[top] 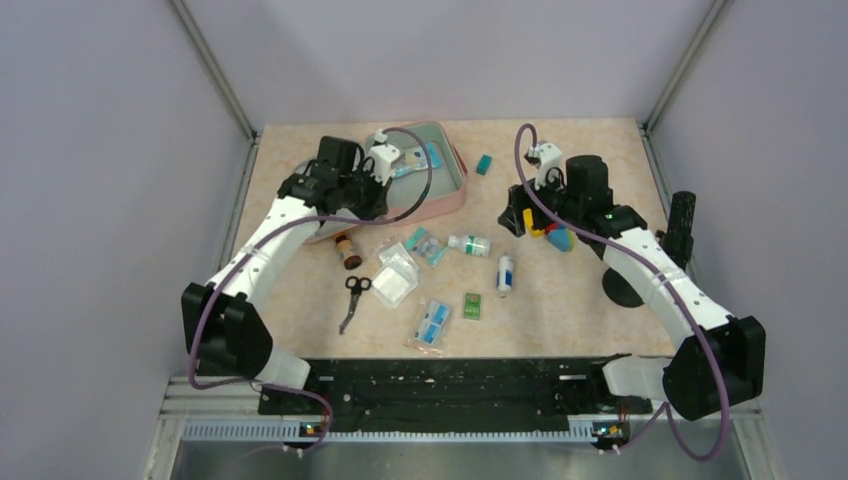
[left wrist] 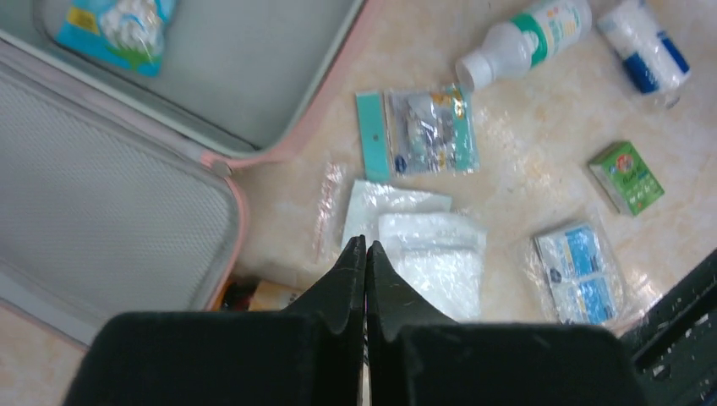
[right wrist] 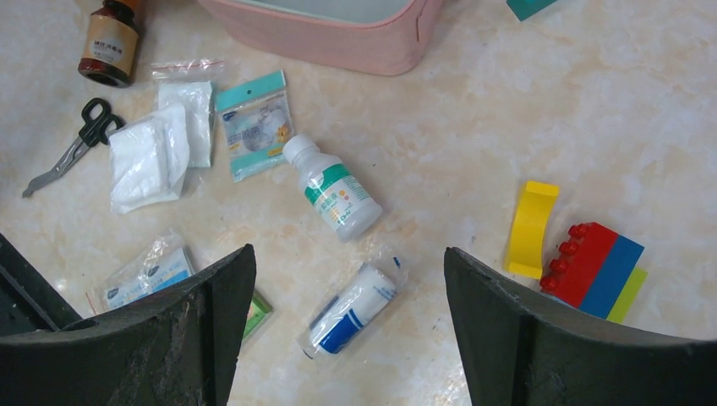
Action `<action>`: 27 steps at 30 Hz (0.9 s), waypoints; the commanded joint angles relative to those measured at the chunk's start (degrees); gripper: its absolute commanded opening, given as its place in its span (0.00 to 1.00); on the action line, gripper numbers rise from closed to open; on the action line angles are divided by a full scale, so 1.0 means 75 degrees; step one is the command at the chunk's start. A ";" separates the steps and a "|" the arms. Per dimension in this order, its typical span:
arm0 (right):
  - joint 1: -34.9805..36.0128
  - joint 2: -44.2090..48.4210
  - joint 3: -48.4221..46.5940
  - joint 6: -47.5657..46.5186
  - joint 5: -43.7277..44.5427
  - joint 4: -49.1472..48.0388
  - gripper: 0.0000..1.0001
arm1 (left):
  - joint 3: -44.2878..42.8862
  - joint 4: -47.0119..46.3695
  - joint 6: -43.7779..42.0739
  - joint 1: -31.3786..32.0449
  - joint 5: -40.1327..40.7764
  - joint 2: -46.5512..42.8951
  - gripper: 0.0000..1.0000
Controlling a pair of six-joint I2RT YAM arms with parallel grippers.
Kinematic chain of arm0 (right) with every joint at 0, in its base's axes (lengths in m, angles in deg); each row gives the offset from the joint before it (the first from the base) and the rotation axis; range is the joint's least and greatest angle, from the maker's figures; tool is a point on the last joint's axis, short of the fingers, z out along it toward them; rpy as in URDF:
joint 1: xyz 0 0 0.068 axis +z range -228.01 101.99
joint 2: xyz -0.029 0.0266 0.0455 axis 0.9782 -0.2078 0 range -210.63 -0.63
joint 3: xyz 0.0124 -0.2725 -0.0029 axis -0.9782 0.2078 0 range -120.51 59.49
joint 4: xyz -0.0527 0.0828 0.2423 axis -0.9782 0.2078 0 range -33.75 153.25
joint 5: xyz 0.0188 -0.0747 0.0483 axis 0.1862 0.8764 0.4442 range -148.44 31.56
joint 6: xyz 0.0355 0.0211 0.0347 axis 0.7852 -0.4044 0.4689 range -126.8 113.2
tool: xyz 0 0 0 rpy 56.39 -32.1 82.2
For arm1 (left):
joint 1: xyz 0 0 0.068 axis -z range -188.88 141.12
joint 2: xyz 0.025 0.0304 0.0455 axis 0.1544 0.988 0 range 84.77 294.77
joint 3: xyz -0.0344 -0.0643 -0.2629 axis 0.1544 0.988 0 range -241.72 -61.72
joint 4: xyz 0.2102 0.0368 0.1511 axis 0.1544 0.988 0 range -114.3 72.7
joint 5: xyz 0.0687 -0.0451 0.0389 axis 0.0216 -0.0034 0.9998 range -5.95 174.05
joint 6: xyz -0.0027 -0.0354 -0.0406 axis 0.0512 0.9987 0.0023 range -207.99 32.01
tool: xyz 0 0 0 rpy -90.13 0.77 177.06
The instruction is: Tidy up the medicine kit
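Observation:
The pink medicine kit (top: 455, 187) lies open at the back of the table, its grey-green lining (left wrist: 254, 68) holding a blue-and-white packet (left wrist: 118, 25). My left gripper (left wrist: 365, 245) is shut with nothing in it, hanging above white gauze packs (left wrist: 427, 249) just beside the kit's pink rim (left wrist: 279, 152). My right gripper (right wrist: 348, 249) stands open over the table, with a wrapped white-and-blue bandage roll (right wrist: 351, 309) lying below, between its fingers and untouched. In the top view the left gripper (top: 372, 195) is at the kit's front edge and the right gripper (top: 522, 220) is right of centre.
Loose on the table are a white bottle (right wrist: 331, 188), a teal-topped packet (right wrist: 254, 131), a brown bottle (right wrist: 110, 42), scissors (right wrist: 72, 144), a green box (left wrist: 626, 176) and a blue packet (left wrist: 579, 271). Coloured blocks (right wrist: 592, 262) and a yellow piece (right wrist: 531, 228) lie at the right.

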 commanded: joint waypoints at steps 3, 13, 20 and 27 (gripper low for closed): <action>0.0017 0.0050 -0.0490 -0.0128 0.0077 -0.0015 0.80 | -0.1858 0.0734 0.0341 0.0018 -0.0134 0.1334 0.33; 0.0012 0.0130 -0.0152 0.0030 0.0158 -0.0166 0.81 | 0.1829 -0.0784 0.1072 0.0051 0.0108 0.0236 0.64; 0.0002 0.0241 0.0089 0.0275 -0.0061 -0.0397 0.80 | 0.1646 -0.0912 0.1377 0.0058 0.0355 0.1346 0.50; 0.0002 0.0308 0.0219 0.0186 0.0039 -0.0395 0.80 | 0.1576 -0.0878 0.1206 0.0061 0.0282 0.2071 0.46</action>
